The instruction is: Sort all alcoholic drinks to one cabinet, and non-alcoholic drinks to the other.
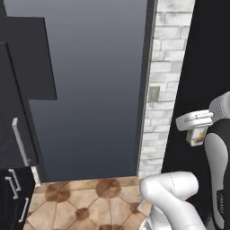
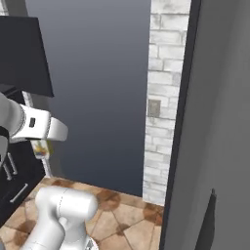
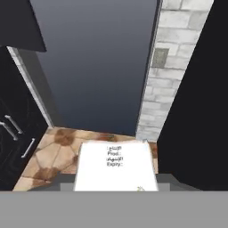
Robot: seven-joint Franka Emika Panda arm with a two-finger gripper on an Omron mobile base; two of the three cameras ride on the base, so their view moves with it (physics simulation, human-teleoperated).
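here the gripper (image 1: 197, 130) is up in the air, above the tiled floor (image 1: 85, 202), and its jaws are pinching the small pale carton (image 1: 196, 136).

from the left base view, the carton hangs just under the white hand, in front of a dark panel at the right. you can see its pale side and a bit of colour on it. this view also shows a long silver handle (image 1: 20, 141) on a dark door at the left, and short handles lower down.

from the right base view, the carton (image 2: 41, 149) is a small yellow bit peeking out under the white arm at the left. a big grey door (image 2: 215, 122) stands close at the right.

from the hand view, the carton (image 3: 115, 165) is right up close at the bottom, with its white top and a few lines of tiny print, with "Prod.:" and "Expiry:" among them. past it are the floor, a dark grey wall (image 3: 98, 62), a white brick strip (image 3: 169, 75) with a little grey plate (image 3: 160, 58) on it, and dark cabinet doors at the left.
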